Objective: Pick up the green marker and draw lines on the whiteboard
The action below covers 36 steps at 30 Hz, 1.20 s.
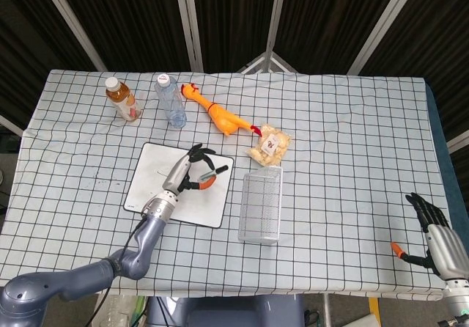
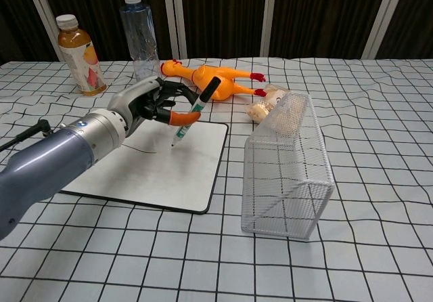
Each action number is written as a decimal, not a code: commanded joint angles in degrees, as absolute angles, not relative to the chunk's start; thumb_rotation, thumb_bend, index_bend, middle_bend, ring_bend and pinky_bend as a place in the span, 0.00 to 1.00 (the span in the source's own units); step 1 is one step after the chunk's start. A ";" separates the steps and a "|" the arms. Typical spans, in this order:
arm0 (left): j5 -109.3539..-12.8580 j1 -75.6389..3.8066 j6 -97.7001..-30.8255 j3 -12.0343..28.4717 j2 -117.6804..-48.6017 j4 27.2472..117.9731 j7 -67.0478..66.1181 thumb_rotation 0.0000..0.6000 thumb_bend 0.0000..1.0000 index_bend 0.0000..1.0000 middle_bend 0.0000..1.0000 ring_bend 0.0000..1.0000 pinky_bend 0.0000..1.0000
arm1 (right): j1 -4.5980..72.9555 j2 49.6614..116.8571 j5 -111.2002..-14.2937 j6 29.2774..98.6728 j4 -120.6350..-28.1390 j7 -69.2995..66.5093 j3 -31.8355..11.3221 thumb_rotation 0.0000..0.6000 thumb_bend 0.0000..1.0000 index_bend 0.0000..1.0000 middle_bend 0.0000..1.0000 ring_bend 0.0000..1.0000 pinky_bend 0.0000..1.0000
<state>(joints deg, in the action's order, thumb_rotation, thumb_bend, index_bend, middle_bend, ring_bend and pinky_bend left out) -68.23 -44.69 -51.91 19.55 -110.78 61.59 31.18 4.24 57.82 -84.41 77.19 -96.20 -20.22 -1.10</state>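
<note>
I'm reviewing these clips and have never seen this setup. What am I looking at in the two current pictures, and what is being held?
A two-armed robot with humanlike hands sits at a checked table. One picture looks down from its head, the other forward from its chest. Its left hand holds a green marker, tip down over the whiteboard, which bears a faint line. Its right hand rests open at the table's near edge, seen only from the head. Also lying there: a wire basket, a rubber chicken, a snack bag, a tea bottle and a water bottle.
</note>
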 commanded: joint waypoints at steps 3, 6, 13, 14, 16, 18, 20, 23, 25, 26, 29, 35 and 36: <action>-68.07 -44.97 -51.57 19.66 -111.47 60.60 31.10 1.00 0.55 0.71 0.21 0.02 0.03 | 4.24 57.81 -84.34 77.20 -96.27 -20.20 -1.14 1.00 0.27 0.00 0.00 0.00 0.00; -67.85 -44.98 -51.36 19.70 -111.70 60.19 31.01 1.00 0.55 0.71 0.21 0.02 0.03 | 4.24 57.80 -84.33 77.21 -96.26 -20.21 -1.14 1.00 0.27 0.00 0.00 0.00 0.00; -67.35 -44.44 -50.90 19.35 -111.41 59.78 30.29 1.00 0.55 0.71 0.21 0.02 0.03 | 4.22 57.77 -84.46 77.26 -96.27 -20.20 -1.08 1.00 0.27 0.00 0.00 0.00 0.00; -67.33 -44.35 -50.89 19.28 -111.34 59.82 30.22 1.00 0.55 0.71 0.21 0.02 0.03 | 4.20 57.77 -84.48 77.28 -96.26 -20.19 -1.06 1.00 0.27 0.00 0.00 0.00 0.00; -67.27 -44.12 -50.85 19.10 -111.18 59.95 30.10 1.00 0.55 0.71 0.21 0.02 0.03 | 4.19 57.76 -84.53 77.33 -96.29 -20.17 -1.06 1.00 0.27 0.00 0.00 0.00 0.00; -67.21 -43.56 -50.89 18.66 -110.82 60.27 29.87 1.00 0.55 0.71 0.21 0.02 0.03 | 4.15 57.76 -84.55 77.46 -96.30 -20.12 -1.07 1.00 0.27 0.00 0.00 0.00 0.00; -67.24 -42.97 -50.96 18.14 -110.38 60.81 29.62 1.00 0.55 0.71 0.21 0.02 0.03 | 4.11 57.77 -84.56 77.53 -96.33 -20.01 -1.07 1.00 0.27 0.00 0.00 0.00 0.00; -67.22 -42.20 -51.08 17.54 -109.83 61.50 29.45 1.00 0.55 0.71 0.21 0.02 0.03 | 4.08 57.77 -84.54 77.58 -96.35 -19.91 -1.07 1.00 0.27 0.00 0.00 0.00 0.00; -67.29 -41.35 -51.33 16.93 -109.16 62.43 29.38 1.00 0.55 0.71 0.21 0.02 0.03 | 4.07 57.79 -84.50 77.62 -96.35 -19.79 -1.09 1.00 0.27 0.00 0.00 0.00 0.00; -67.33 -40.75 -51.61 16.55 -108.68 63.11 29.30 1.00 0.55 0.71 0.21 0.02 0.03 | 4.01 57.78 -84.51 77.72 -96.39 -19.72 -1.08 1.00 0.27 0.00 0.00 0.00 0.00; -67.48 -39.55 -52.22 15.79 -107.61 64.64 29.10 1.00 0.55 0.71 0.21 0.02 0.03 | 3.96 57.83 -84.49 77.82 -96.40 -19.56 -1.08 1.00 0.27 0.00 0.00 0.00 0.00; -67.56 -35.23 -54.40 12.91 -104.23 68.90 28.50 1.00 0.56 0.71 0.21 0.02 0.03 | 3.95 57.88 -84.32 77.92 -96.40 -19.35 -1.21 1.00 0.27 0.00 0.00 0.00 0.00; -67.59 -34.82 -54.57 12.59 -103.84 69.32 28.42 1.00 0.56 0.71 0.21 0.02 0.03 | 3.95 57.89 -84.32 77.95 -96.41 -19.34 -1.22 1.00 0.27 0.00 0.00 0.00 0.00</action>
<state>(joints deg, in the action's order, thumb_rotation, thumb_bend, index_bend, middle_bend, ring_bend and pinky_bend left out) -67.58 -35.70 -54.00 13.36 -104.68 68.44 28.64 3.95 57.89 -84.32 77.95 -96.41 -19.34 -1.22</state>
